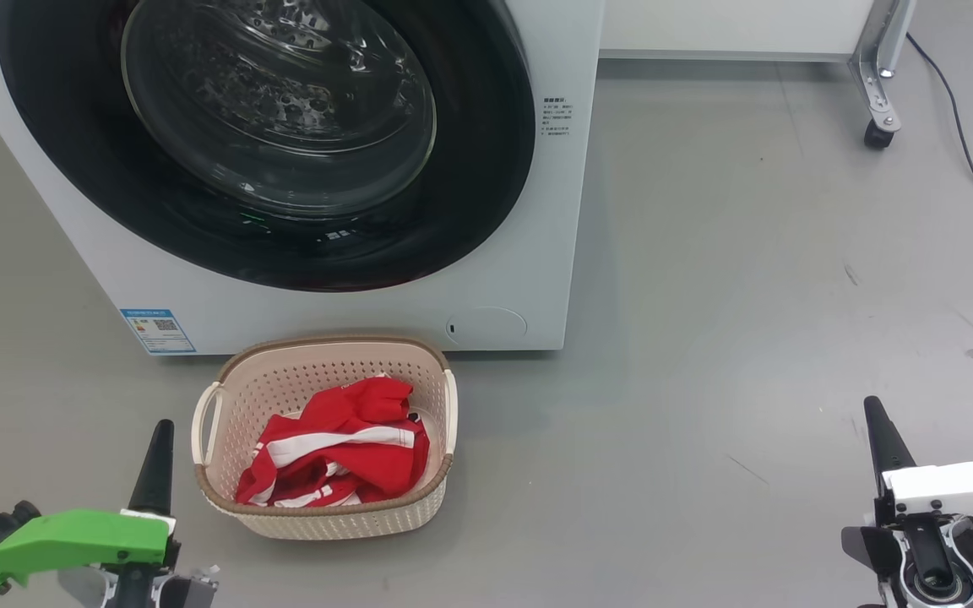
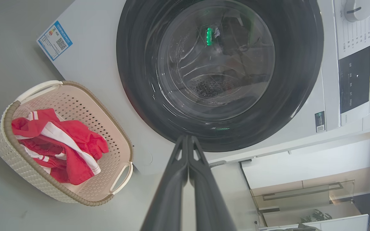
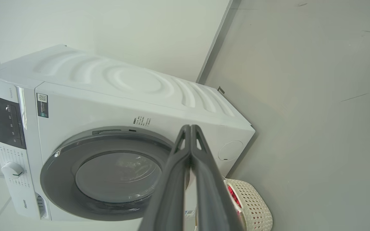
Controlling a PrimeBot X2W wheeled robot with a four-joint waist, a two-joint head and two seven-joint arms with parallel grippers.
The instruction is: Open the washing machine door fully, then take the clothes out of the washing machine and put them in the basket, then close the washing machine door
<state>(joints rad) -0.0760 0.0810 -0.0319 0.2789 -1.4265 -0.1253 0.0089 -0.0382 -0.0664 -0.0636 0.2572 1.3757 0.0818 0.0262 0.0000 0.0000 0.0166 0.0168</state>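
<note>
Head view shows the washing machine door (image 1: 284,143) flush against the washing machine (image 1: 537,253), apparently latched. The clothes (image 1: 339,456) lie heaped in the basket (image 1: 326,344) on the floor just in front of it. The left gripper (image 2: 187,138) and right gripper (image 3: 190,127) hang low with fingers pressed together on nothing. All three steps look done; at most, a push would confirm the latch.

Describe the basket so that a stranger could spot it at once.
Find the big white washing machine with the round black-rimmed door. On the grey floor just before it sits a small cream perforated basket. Its brown woven-look rim and the red, white-striped clothes inside set it apart.
</note>
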